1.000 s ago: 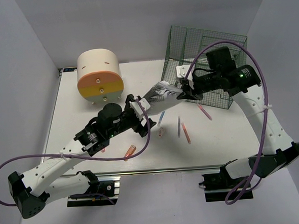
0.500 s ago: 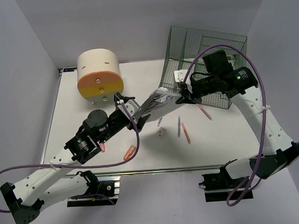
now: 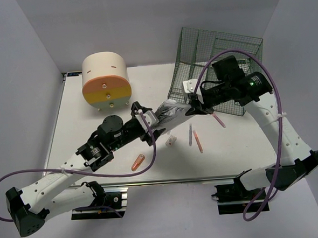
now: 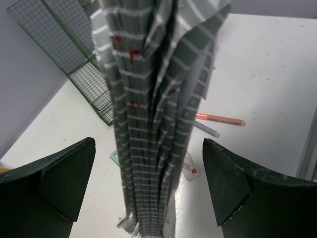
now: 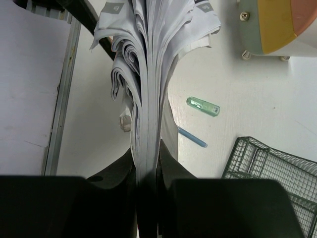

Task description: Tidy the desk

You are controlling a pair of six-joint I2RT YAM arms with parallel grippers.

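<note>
The white desk (image 3: 77, 113) carries loose pens. A stack of grey-striped paper sheets (image 3: 170, 109) hangs above it between both arms. My right gripper (image 3: 193, 107) is shut on one end of the stack; in the right wrist view the sheets (image 5: 148, 74) fan out from the closed gripper (image 5: 147, 168). My left gripper (image 3: 147, 123) is open at the other end. In the left wrist view the sheets (image 4: 153, 114) run between the wide-apart fingers (image 4: 64, 178) of the left gripper (image 4: 148, 193), touching neither.
A green wire rack (image 3: 215, 67) stands at the back right and a cream-and-orange round drawer box (image 3: 106, 78) at the back left. Pens (image 3: 191, 134), a pink pen (image 3: 218, 118), an orange marker (image 3: 137, 162) and a small white item (image 3: 171, 141) lie below the stack. A metal rail (image 3: 168, 180) edges the front.
My left gripper pulled back from the stack, then moved forward again around its near end. My right gripper shifted slightly toward the front, still holding the sheets.
</note>
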